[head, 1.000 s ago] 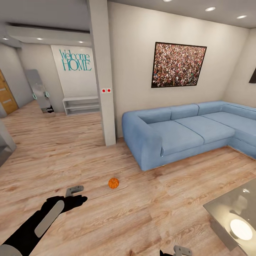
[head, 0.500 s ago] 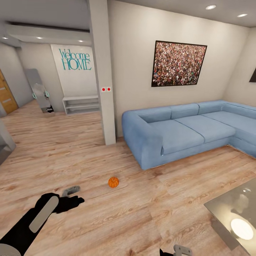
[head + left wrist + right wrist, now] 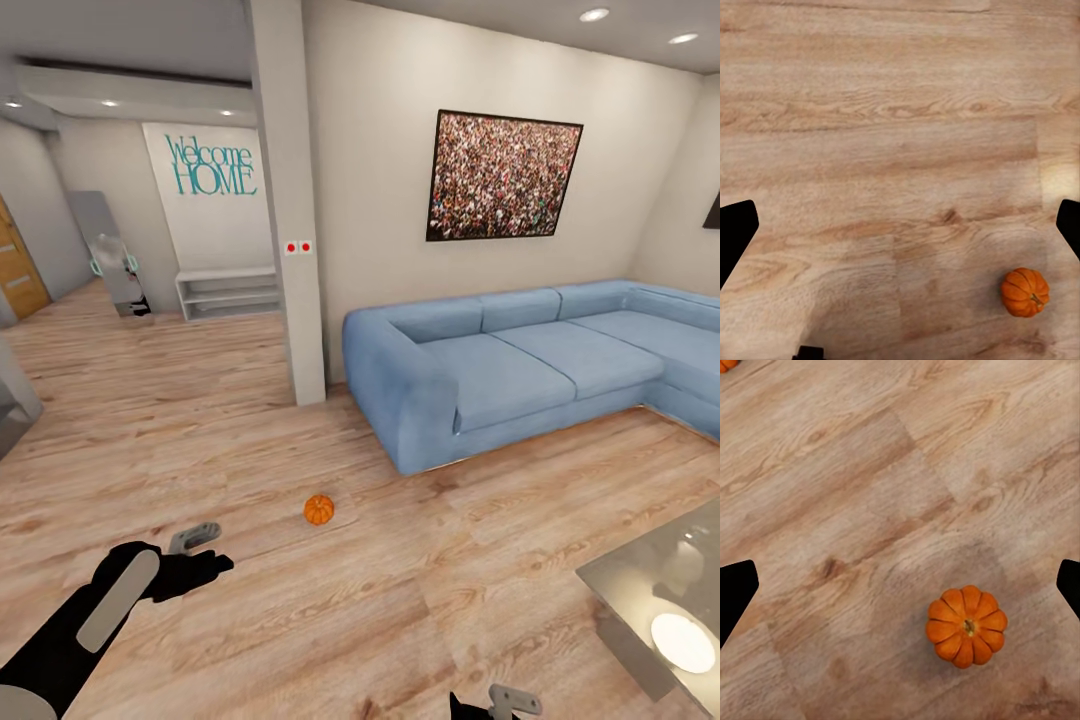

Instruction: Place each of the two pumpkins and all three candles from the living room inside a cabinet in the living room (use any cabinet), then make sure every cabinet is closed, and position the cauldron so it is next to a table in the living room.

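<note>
A: Pumpkins first. Where do you see them?

B: One pumpkin (image 3: 319, 510) sits on the wood floor (image 3: 400, 590), in the open between the blue sofa (image 3: 500, 370) and your left end effector (image 3: 195, 540). The left wrist view has it too (image 3: 1024, 292), off to one side of the fingers and not between them.

A: And the second pumpkin?

B: Your right wrist view looks straight down on it (image 3: 967, 626), stem up, resting on the floor. An orange sliver of another pumpkin (image 3: 726, 364) sits at a corner of that view.

A: State of your end effectors?

B: Left fingers are spread wide, holding nothing. Your right end effector (image 3: 500, 702) barely peeks in at the head view's lower edge; its fingertips (image 3: 736, 589) stand far apart, also holding nothing.

A: Anything else nearby?

B: A glass table (image 3: 640, 600) to your right, and a white pillar (image 3: 290, 200) beside the sofa.
</note>
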Robot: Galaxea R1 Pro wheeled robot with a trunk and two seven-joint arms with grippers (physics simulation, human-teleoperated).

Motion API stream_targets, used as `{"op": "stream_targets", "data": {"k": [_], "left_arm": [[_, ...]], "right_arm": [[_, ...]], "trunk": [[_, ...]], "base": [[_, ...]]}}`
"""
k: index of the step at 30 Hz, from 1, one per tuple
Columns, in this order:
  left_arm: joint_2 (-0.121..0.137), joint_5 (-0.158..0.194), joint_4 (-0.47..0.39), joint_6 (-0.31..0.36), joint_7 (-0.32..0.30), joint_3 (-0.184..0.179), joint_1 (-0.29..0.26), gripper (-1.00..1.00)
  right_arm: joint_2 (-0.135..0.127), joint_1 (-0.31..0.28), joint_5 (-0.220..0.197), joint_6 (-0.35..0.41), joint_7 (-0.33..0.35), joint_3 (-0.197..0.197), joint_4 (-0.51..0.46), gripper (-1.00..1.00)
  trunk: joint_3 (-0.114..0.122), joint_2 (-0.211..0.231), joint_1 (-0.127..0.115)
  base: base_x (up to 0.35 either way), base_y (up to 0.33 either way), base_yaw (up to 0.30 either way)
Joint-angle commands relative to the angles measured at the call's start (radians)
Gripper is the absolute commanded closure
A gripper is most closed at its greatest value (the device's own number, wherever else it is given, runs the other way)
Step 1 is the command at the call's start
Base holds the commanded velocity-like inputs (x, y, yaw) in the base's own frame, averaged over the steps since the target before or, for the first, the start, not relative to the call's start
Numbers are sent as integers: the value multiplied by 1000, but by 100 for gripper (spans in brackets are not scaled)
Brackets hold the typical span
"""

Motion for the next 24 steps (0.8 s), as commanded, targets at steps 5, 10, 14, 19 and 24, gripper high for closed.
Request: {"op": "stream_targets", "data": {"k": [5,10,14,19,24], "left_arm": [[0,13,-1,3,9,-4,-1,-100],[-1,10,-2,36,9,-3,-1,-100],[0,9,-1,44,8,-1,-1,-100],[0,9,0,47,6,-1,-1,-100],[-1,9,0,48,4,-2,0,-100]], "right_arm": [[-2,0,-7,0,-6,7,-1,-100],[-1,0,-8,-1,-5,6,-1,-100],[-1,0,-8,-3,-5,7,-1,-100],[-1,0,-7,-3,-6,7,-1,-100],[-1,0,-7,2,-7,7,-1,-100]], "trunk": [[-17,-36,19],[-32,-71,38],[-45,-99,54],[-61,-134,73],[-76,-169,92]], "base": [[0,0,0],[0,0,0],[0,0,0],[0,0,0],[0,0,0]]}}
